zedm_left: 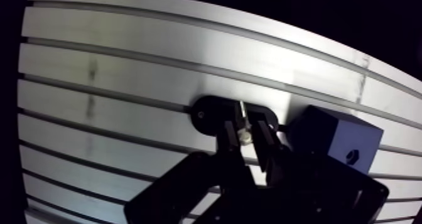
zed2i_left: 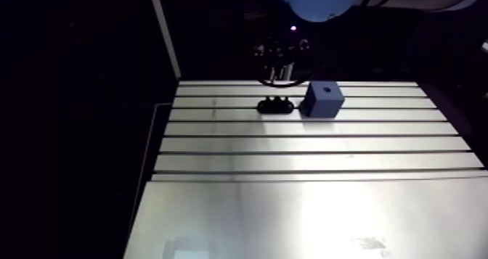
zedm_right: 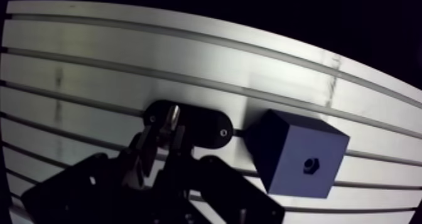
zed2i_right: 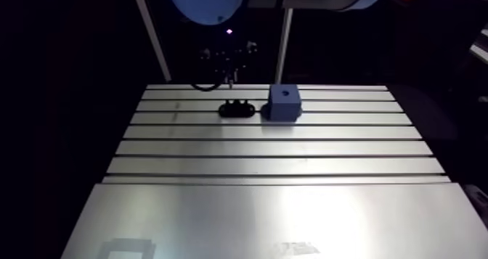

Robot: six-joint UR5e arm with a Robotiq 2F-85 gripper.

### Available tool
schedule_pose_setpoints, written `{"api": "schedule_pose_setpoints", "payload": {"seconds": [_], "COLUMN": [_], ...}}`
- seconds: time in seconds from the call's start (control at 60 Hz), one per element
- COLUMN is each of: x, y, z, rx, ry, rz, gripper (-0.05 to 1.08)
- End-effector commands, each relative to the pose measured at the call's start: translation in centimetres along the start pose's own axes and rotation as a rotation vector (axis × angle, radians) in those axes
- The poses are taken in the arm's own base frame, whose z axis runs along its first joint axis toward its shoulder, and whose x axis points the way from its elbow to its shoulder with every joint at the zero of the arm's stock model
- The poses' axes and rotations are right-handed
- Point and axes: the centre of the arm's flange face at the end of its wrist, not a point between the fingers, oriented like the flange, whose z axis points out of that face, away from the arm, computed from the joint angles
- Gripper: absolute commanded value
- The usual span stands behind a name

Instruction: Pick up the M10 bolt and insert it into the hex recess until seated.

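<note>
As the gripper point(zedm_left: 246, 127) hung over the black holder point(zedm_left: 207, 113) near the table's point(zed2i_left: 305, 204) far edge, fingers seemingly pinching the pale M10 bolt point(zedm_left: 245, 136), we judged the pick-up underway, next needing a lift across to the hex recess point(zedm_left: 353, 155) in the blue block point(zedm_left: 333, 135) alongside.

A slotted aluminium table point(zed2i_left: 312, 142) fills the middle of the arm view, its dark grooves running left to right. On the near side it gives way to a smooth metal plate point(zed2i_left: 290, 218). Light glares brightest on the plate's right part and the middle slats. A pale upright post point(zed2i_left: 163, 30) rises by the table's far left corner. Everything around the table is dark.
</note>
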Motion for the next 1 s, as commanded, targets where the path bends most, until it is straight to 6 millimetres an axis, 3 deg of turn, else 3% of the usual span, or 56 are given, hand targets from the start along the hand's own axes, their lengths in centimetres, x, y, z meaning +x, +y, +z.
{"api": "schedule_pose_setpoints", "payload": {"seconds": [0.017, 0.317, 0.567, 0.817, 1.0], "x": [1.0, 1.5, 1.7, 2.0, 2.7], "y": [0.6, 1.5, 5.9, 7.6, 8.4], "z": [-3.1, -7.1, -9.7, -10.5, -8.8], "rx": [0.001, 0.041, 0.013, 0.002, 0.018], "ry": [-0.009, -0.099, -0.176, -0.237, -0.279], "rz": [-0.015, -0.339, -0.407, -0.464, -0.489], "gripper": [0.81, 0.85, 0.85, 0.87, 0.87]}}
